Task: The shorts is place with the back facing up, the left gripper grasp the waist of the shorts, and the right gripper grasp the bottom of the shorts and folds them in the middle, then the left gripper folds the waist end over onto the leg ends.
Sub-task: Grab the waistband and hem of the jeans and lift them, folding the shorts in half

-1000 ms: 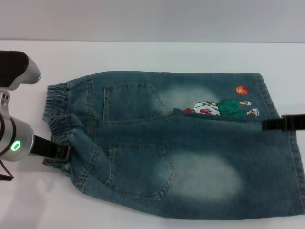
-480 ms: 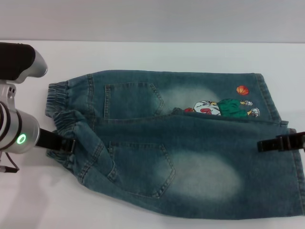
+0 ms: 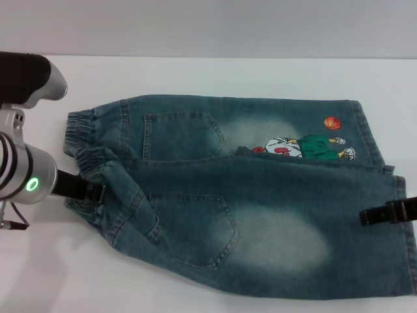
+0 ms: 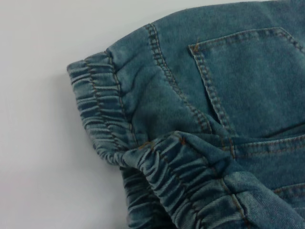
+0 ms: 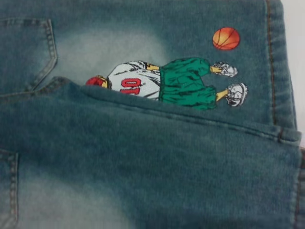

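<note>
The faded blue denim shorts point(image 3: 260, 222) lie back up on the white table, the near half overlapping the far half along the middle. The ruffled waist point(image 3: 81, 124) is on the left and the leg hems point(image 3: 368, 134) on the right. My left gripper point(image 3: 88, 192) is shut on the near part of the waist, which bunches up there; the left wrist view shows the gathered band point(image 4: 95, 109) folded over itself. My right gripper point(image 3: 376, 216) is over the near leg's hem at the right edge. The cartoon print point(image 5: 162, 83) is partly overlapped by the near leg.
The white table point(image 3: 208, 75) runs around the shorts, with bare surface behind them and to the left. My left arm's silver wrist with its green light point(image 3: 31, 184) stands beside the waist.
My left gripper has shifted away from me and slightly right, carrying the near waist. My right gripper has moved toward me along the hem, from the fold edge to the near leg.
</note>
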Action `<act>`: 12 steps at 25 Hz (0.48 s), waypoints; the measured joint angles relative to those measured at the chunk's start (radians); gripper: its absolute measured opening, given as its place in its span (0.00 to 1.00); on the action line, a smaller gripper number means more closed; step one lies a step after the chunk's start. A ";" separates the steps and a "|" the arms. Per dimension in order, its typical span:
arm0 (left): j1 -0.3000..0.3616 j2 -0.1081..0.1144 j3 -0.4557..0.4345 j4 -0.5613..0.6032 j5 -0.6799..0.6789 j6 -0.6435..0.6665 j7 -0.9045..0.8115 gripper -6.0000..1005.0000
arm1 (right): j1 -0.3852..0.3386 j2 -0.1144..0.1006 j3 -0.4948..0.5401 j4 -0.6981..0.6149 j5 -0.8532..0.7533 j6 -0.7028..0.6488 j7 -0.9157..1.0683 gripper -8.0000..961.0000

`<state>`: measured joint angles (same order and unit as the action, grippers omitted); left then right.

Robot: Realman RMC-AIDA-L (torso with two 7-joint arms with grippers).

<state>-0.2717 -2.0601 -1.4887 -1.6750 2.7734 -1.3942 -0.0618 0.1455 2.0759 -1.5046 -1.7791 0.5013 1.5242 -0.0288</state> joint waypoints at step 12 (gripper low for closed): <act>-0.009 -0.001 0.002 0.014 0.000 0.011 0.001 0.13 | -0.038 0.002 0.004 -0.036 -0.048 0.057 0.000 0.79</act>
<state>-0.2810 -2.0616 -1.4864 -1.6610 2.7735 -1.3836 -0.0610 0.1073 2.0780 -1.5007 -1.8155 0.4535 1.5813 -0.0291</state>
